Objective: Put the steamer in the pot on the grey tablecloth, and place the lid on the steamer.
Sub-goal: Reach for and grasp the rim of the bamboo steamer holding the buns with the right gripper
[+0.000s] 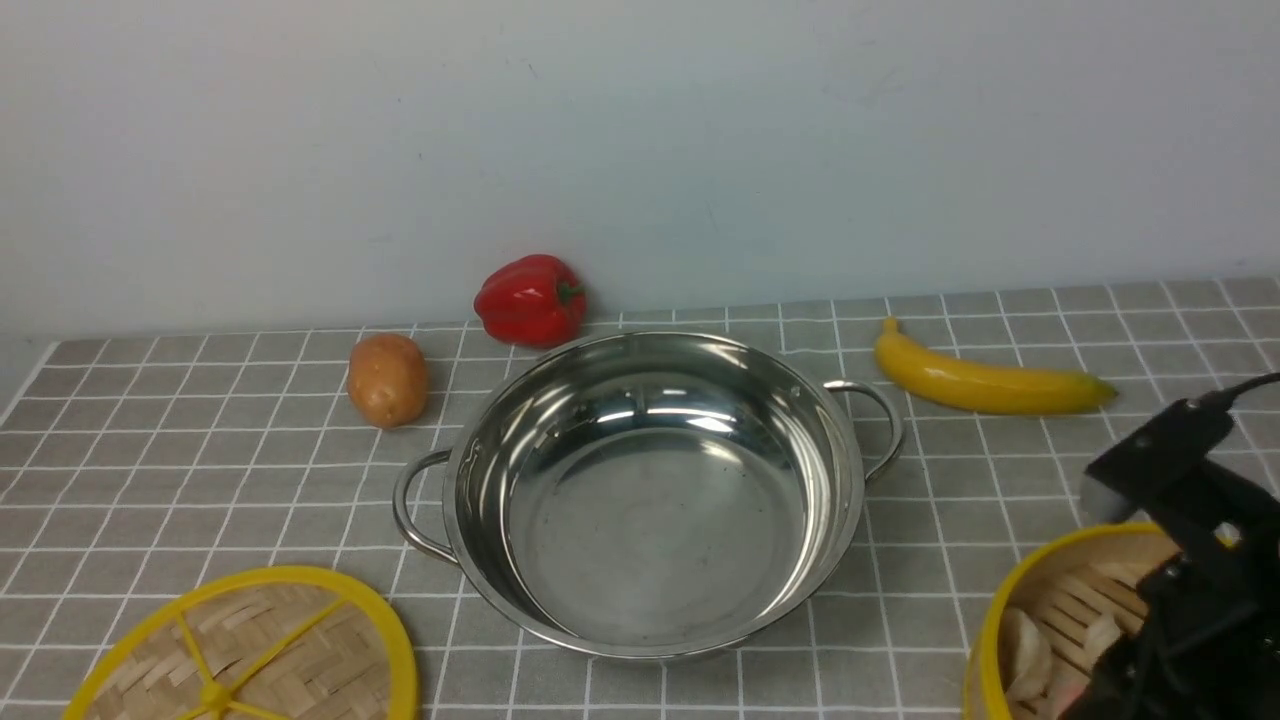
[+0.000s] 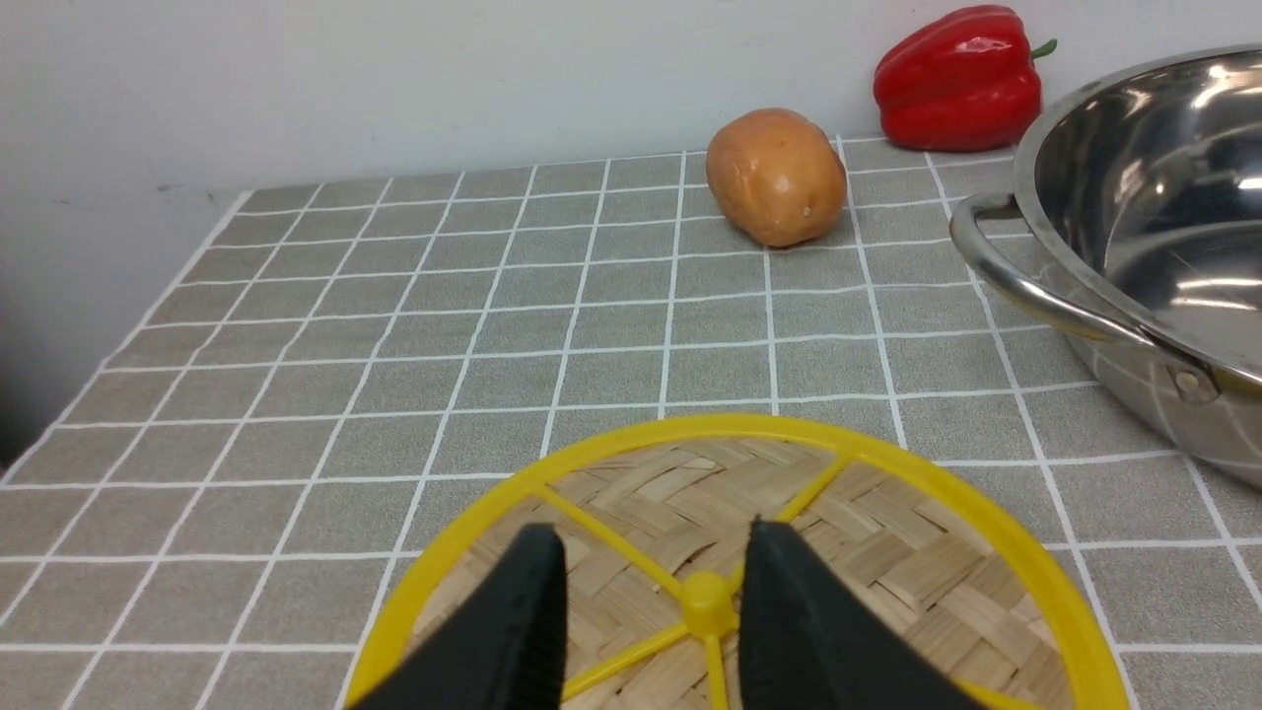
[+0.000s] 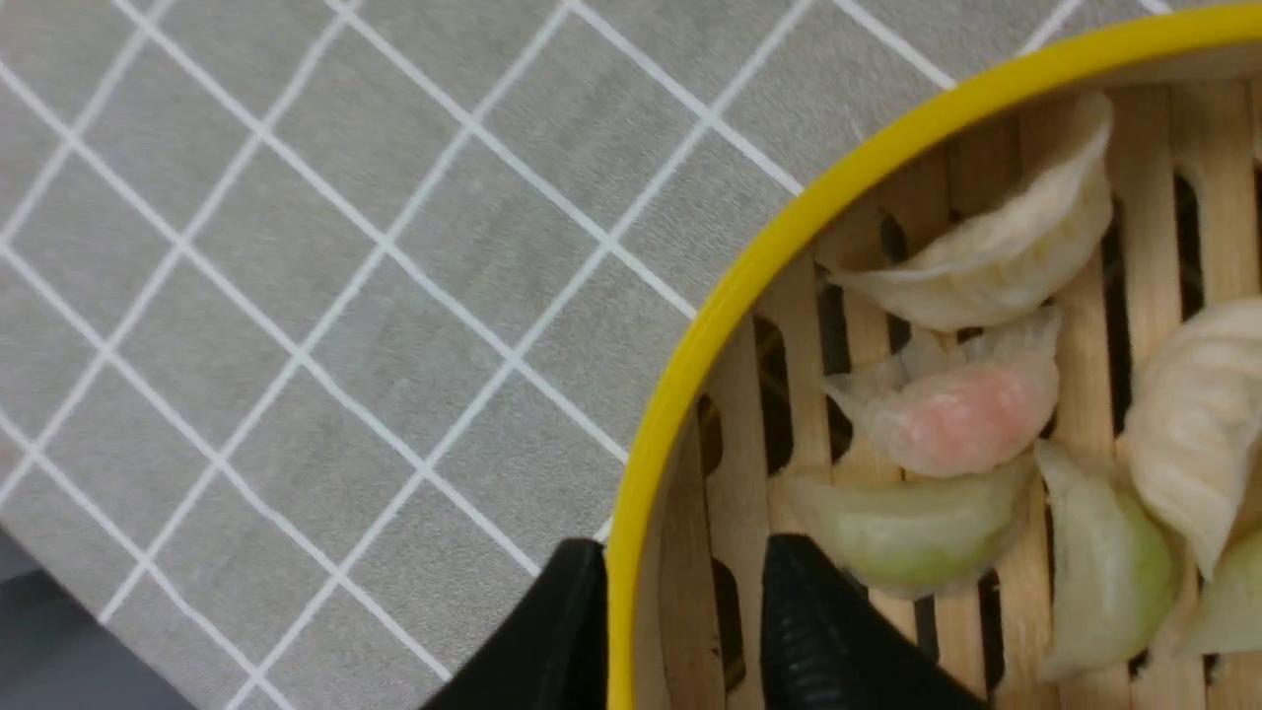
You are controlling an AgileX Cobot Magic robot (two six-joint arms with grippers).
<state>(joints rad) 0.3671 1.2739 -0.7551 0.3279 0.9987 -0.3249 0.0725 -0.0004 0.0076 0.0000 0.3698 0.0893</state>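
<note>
Nearest on the left, the lid (image 1: 250, 650) lies flat on the cloth (image 1: 200, 450), woven side up, its near part cut off by the front view's lower edge. The left fingers (image 2: 518, 621) stand over it, a narrow gap between them and nothing held, with the yellow hub (image 2: 708, 597) showing in that gap; whether they touch the weave I cannot tell. Nearest on the right, the steamer (image 1: 1000, 600) sits on the cloth, well apart from the lid and just beside the pot, partly hidden by the black right arm (image 1: 1200, 600). It holds several dumplings (image 3: 946, 414) on its slatted floor: white, pink-centred and pale green ones, lying close together. The right fingers (image 3: 818, 641) hover open above the steamer's wall, not yet around it. Between the two, farther back, the pot (image 1: 820, 470) stands upright at the middle of the cloth, its polished floor bare and mirroring lights, its two wire handles (image 1: 410, 510) pointing left and right. Beyond its left handle lies a potato (image 1: 387, 379). Beyond its right handle lies a banana (image 1: 985, 380). Farthest back, a red pepper (image 1: 530, 300) sits just behind the pot's rim at the foot of the pale wall (image 1: 640, 150).
</note>
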